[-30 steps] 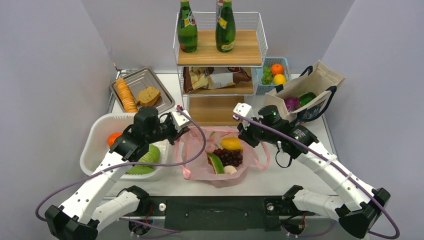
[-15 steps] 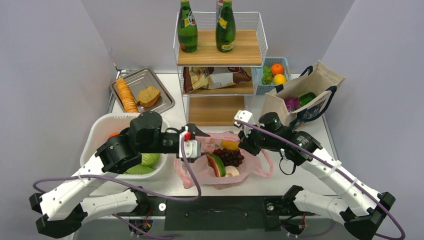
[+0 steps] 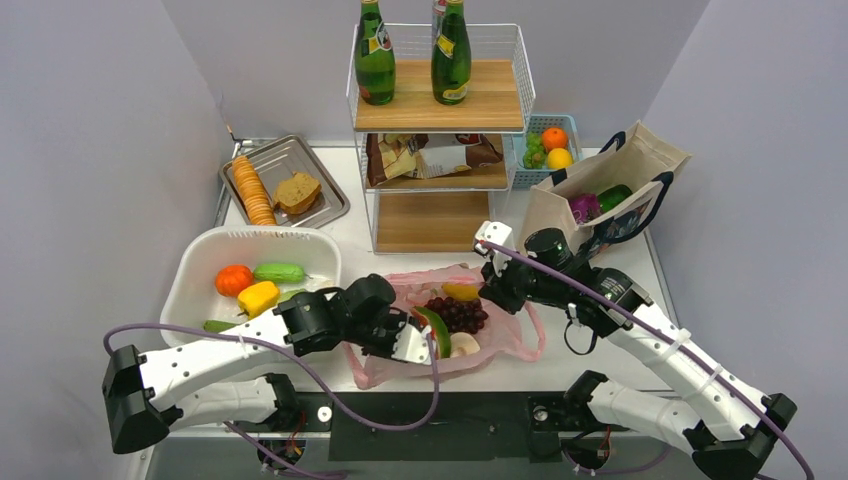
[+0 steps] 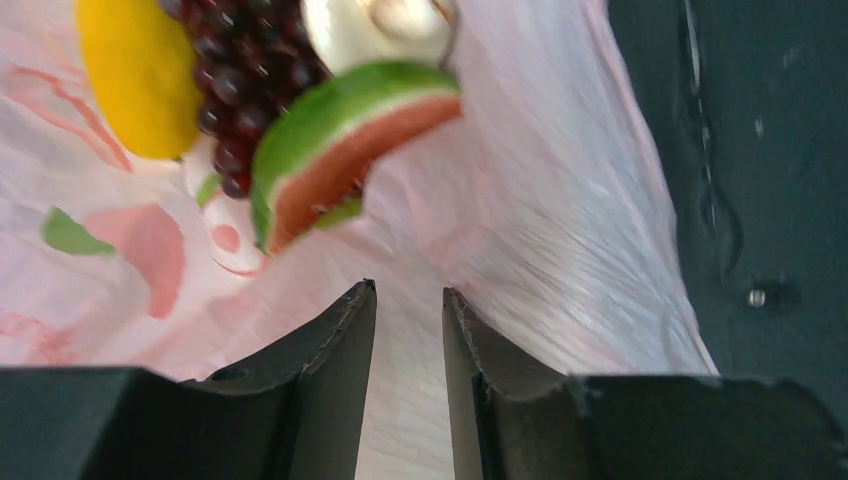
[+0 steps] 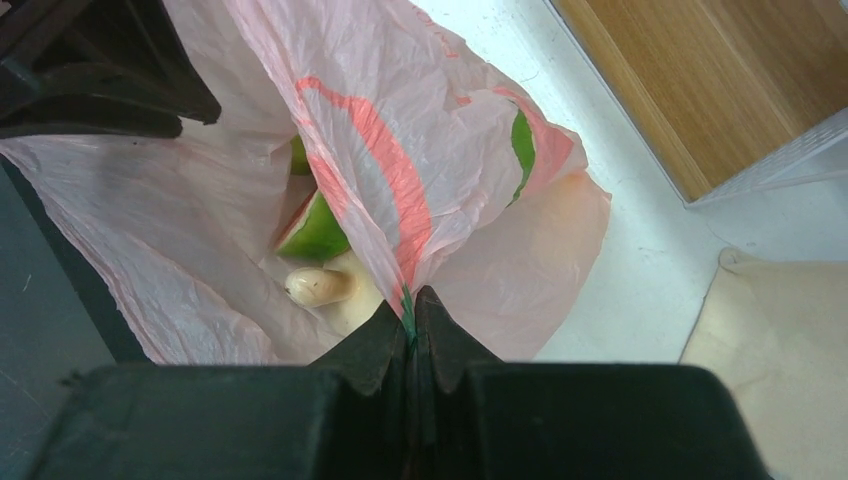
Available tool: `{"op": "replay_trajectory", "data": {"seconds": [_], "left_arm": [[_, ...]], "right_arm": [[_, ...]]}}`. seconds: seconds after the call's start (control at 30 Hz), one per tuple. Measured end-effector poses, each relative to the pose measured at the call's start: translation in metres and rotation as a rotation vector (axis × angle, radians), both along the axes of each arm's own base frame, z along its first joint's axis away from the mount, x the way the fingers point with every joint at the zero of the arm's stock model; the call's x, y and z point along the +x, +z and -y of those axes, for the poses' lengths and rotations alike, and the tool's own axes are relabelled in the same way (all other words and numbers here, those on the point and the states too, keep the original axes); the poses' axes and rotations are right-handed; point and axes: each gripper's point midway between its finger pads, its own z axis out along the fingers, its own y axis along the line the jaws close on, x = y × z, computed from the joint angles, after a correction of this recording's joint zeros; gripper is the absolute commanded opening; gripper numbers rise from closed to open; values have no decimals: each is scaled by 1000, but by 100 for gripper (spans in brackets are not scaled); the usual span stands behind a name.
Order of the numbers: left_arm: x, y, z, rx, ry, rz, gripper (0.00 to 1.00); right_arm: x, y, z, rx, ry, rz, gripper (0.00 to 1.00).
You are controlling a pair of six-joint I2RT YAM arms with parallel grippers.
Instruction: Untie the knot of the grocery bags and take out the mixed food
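Clamped right gripper (image 5: 412, 300) on grocery bag (image 5: 190, 250) rim; poised left gripper (image 4: 410, 295), narrowly parted and empty, just short of watermelon slice (image 4: 340, 140).

Bright even light, soft shadows, top view sharp, grocery bags (image 4: 560, 250) blurred in left wrist close-up

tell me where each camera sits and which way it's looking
Top external: above and behind the bases, looking down over the table toward the shelf; both arms show.
Left wrist: on the left arm, aimed along the left gripper into the bag; two dark fingers, slightly apart, at the bottom.
Right wrist: on the right arm, aimed down the right gripper, shut on the bag's rim.
Shared: both wrist views show the watermelon slice in the bag.
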Motion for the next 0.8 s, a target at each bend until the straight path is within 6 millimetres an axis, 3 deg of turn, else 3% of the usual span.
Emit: {"op": "replay_trajectory", "data": {"seconds": [0.1,0.2,0.4,0.5,0.67,0.8], "left_arm": [[-8,-18,-24,65,-31,20,33],[-21,-17,-41,83,-82,36,37],[-33,-7,-46,54,-120,51,40],[-27,5,-37,-16,-54,54,40],[-8,28,-1,-157,63,55,37],[13,30,29,-216,139,66,37]], "right_arm": [[0,1,1,2,-1,4,0],[0,0,1,-2,-6,4,0],[1,-3,2,-13,-3,7,0],[1,-4,2,-17,-1,7,0],[4,-8,2,-32,-8,5,0],[6,-8,3,-38,-18,10,0]]}}
